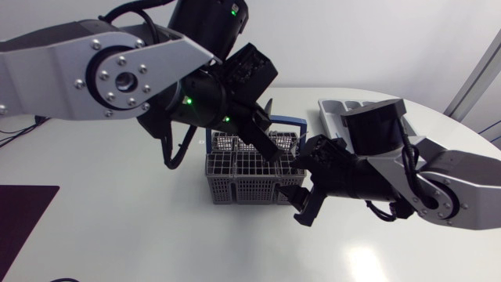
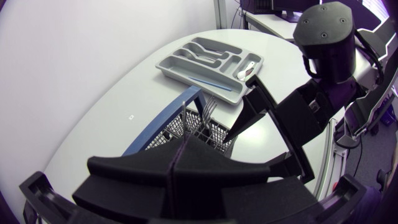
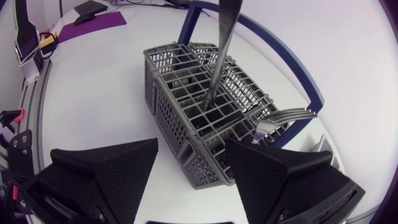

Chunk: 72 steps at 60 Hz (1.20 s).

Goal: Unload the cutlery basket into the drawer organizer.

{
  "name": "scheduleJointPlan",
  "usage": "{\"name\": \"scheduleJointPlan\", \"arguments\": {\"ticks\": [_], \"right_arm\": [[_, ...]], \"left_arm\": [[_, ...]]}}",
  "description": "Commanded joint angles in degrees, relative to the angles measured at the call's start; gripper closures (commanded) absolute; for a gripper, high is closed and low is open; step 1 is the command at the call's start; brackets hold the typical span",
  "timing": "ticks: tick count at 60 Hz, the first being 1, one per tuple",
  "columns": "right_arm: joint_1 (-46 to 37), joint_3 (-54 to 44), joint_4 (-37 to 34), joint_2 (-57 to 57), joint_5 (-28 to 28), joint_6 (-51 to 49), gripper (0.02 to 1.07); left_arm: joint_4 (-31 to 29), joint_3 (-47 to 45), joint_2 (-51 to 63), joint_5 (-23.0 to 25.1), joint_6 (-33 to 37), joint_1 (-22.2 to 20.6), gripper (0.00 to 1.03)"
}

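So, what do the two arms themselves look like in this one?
The left arm and right arm have silver-grey links, black joints and bolt rings. Black cables loop beside the left one; green lights glow on its wrist. The left gripper and right gripper are matte black, with broad wedge-shaped fingers.

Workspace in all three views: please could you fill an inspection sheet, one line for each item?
Surface: white table.
Job's things: grey cutlery basket with a fork in it; drawer organizer beyond it, some cutlery inside.
Clutter: dark purple mat near the table's edge.
End effectors: left end effector shut on a metal utensil standing in the basket; right end effector open, the basket ahead of it.
Cables: black cables hang under the left arm.
Surroundings: desk with a monitor and an office chair beyond the table.
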Motion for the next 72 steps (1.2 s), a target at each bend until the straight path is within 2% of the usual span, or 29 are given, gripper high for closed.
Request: {"name": "scheduleJointPlan", "arguments": {"ticks": [1, 7, 17, 41, 72], "right_arm": [[0.62, 2.01, 0.06, 1.72, 0.22, -1.60, 0.29], [0.62, 3.06, 0.06, 3.04, 0.22, -1.69, 0.29], [0.71, 3.50, 0.06, 4.71, 0.13, -1.86, 0.29], [1.41, 4.21, -0.03, 5.86, 0.39, -1.25, 0.29], [2.03, 5.08, 0.49, 7.53, -1.10, -2.30, 0.29]], "left_arm": [[-0.14, 1.20, -1.00, -0.81, -2.43, -1.33, 1.00], [0.12, -0.56, -2.76, -3.09, -3.30, -3.09, 1.00], [-0.23, 0.14, -4.26, -6.70, -3.39, -3.62, 1.00], [-2.95, 2.08, -3.64, -10.74, -5.24, -5.64, 1.00], [-0.58, 1.46, -1.53, -18.56, -7.79, -5.55, 1.00]]}}
